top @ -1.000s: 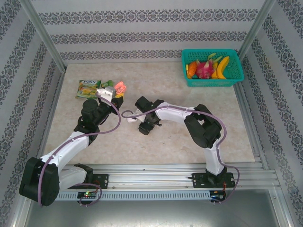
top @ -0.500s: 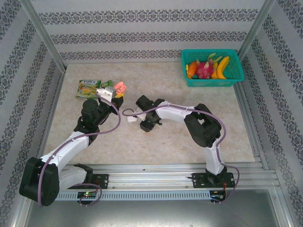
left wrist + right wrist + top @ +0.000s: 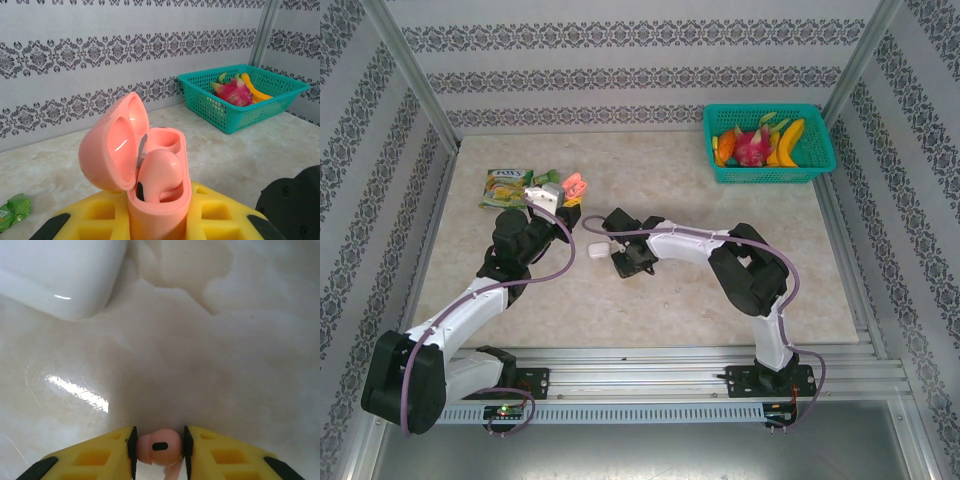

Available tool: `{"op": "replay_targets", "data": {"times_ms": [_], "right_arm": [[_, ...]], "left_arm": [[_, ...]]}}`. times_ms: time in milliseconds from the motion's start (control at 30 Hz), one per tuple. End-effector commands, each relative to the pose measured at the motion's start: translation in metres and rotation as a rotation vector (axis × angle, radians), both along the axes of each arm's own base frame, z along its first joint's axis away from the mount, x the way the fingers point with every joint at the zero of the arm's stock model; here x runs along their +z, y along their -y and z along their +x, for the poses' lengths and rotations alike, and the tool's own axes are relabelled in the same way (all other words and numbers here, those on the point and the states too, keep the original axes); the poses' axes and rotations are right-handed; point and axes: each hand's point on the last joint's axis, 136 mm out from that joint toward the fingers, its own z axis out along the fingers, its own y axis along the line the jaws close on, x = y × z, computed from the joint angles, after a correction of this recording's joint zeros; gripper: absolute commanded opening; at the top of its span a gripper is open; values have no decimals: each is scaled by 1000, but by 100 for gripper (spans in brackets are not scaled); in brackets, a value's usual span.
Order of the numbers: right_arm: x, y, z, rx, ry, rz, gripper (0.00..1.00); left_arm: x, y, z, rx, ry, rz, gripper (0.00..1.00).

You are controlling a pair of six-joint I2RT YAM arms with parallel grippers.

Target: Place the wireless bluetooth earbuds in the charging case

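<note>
Right arm leftward, low; gripper tight around pink earbud, perhaps on table.

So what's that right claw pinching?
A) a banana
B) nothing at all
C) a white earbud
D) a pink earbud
D: the right wrist view shows a pink earbud pinched tight in the right gripper.

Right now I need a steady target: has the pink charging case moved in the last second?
No. The pink charging case keeps its place beside the green packet in the top view.
</note>
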Motion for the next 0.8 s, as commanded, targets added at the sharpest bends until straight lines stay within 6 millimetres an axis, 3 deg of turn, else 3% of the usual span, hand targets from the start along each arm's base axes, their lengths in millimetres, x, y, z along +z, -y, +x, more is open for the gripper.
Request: {"op": "replay_targets", "data": {"times_ms": [0,233,533,767], "right_arm": [[-25,16,-39,-124,-135,-87,32],[-26,15,-37,-78,-121,-127,44],[-21,14,-35,102,-105,-175,45],[-22,17,-29,88,-106,-210,44]], "left_arm": [[17,-1,3,-5,37,-31,0],[19,-2,2,-3,40,-33,0],[21,-2,3,-3,44,-30,0],[19,-2,3,-3,39,-29,0]]}}
